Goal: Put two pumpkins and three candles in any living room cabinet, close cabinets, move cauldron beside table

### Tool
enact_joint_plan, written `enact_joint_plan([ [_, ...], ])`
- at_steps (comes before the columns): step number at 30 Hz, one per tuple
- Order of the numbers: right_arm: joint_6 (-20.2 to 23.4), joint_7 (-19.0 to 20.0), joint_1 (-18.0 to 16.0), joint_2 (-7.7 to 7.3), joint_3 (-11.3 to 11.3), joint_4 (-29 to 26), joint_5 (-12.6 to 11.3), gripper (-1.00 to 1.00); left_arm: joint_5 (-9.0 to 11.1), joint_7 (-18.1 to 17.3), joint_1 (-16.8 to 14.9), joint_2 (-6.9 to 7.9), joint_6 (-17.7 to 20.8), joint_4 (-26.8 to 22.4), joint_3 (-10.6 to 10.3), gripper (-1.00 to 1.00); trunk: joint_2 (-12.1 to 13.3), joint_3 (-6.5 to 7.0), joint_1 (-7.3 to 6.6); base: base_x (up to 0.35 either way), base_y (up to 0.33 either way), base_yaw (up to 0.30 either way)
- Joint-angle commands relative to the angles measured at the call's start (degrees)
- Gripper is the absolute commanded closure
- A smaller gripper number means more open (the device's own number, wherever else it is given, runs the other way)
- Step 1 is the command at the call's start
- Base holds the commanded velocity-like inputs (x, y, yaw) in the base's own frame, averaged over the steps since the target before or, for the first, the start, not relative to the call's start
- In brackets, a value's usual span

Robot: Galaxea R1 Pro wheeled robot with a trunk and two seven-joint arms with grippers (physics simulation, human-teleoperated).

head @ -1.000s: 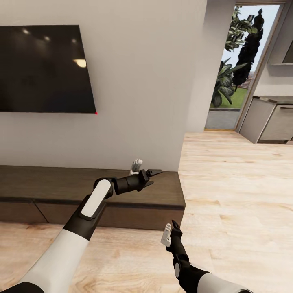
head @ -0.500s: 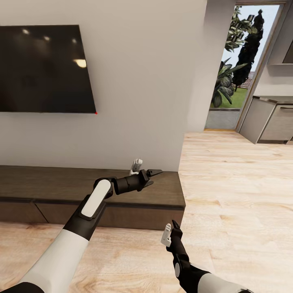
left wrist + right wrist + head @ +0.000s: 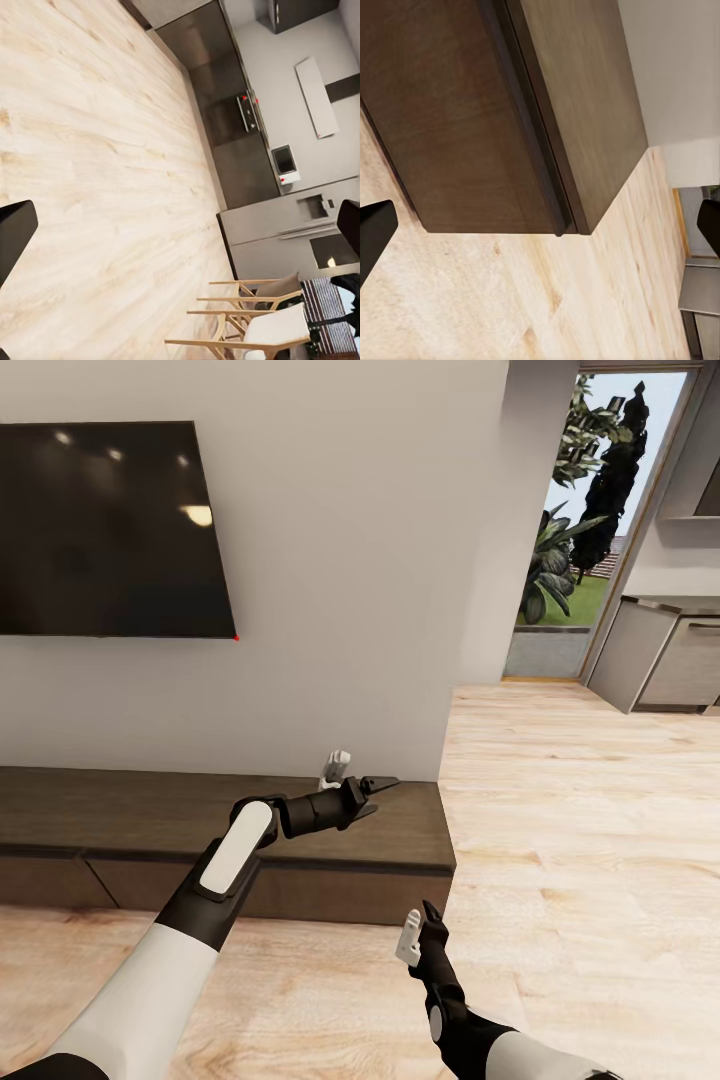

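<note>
The robot faces the cabinet [image 3: 300,830], a long low dark-brown console against the wall under a wall-mounted TV [image 3: 105,530]. Its drawer fronts read as shut in the head view and the right wrist view. No pumpkin, candle or cauldron can be identified in any view; the small white piece at the far right of the cabinet top, partly behind the left arm, is part of the robot's own wrist.

Left gripper [image 3: 375,788]: held above the right end of the cabinet top, pointing right. In the left wrist view its fingertips sit at opposite edges of the picture, so the jaws are wide apart and hold nothing.

Right gripper [image 3: 420,930]: low over the floor, just in front of the cabinet's near right corner, pointing up. Fingertips again at opposite picture edges: wide apart, empty.

Hazards, as judgement:
- Right gripper is near the cabinet corner; a base turn or arm swing could strike the drawer front
- Left gripper is near the cabinet top; a sweep down could strike it
- With the task items out of sight, driving off with arms extended risks clipping the wall edge on the right
</note>
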Motion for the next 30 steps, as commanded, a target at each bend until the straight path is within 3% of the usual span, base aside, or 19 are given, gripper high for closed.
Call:
enact_joint_plan([
  [1, 0.0, 0.0, 0.0, 0.0, 0.0, 0.0, 0.0, -1.0, 0.0, 0.0, 0.0, 0.0, 0.0, 0.0, 0.0, -1.0, 0.0, 0.0, 0.0, 0.0, 0.0, 0.0],
  [21, 0.0, 0.0, 0.0, 0.0, 0.0, 0.0, 0.0, -1.0, 0.1, 0.0, 0.0, 0.0, 0.0, 0.0, 0.0, -1.0, 0.0, 0.0, 0.0, 0.0, 0.0, 0.0],
  [30, 0.0, 0.0, 0.0, 0.0, 0.0, 0.0, 0.0, -1.0, 0.1, 0.0, 0.0, 0.0, 0.0, 0.0, 0.0, -1.0, -3.6, -1.62, 1.98, 0.0, 0.0, 0.0],
])
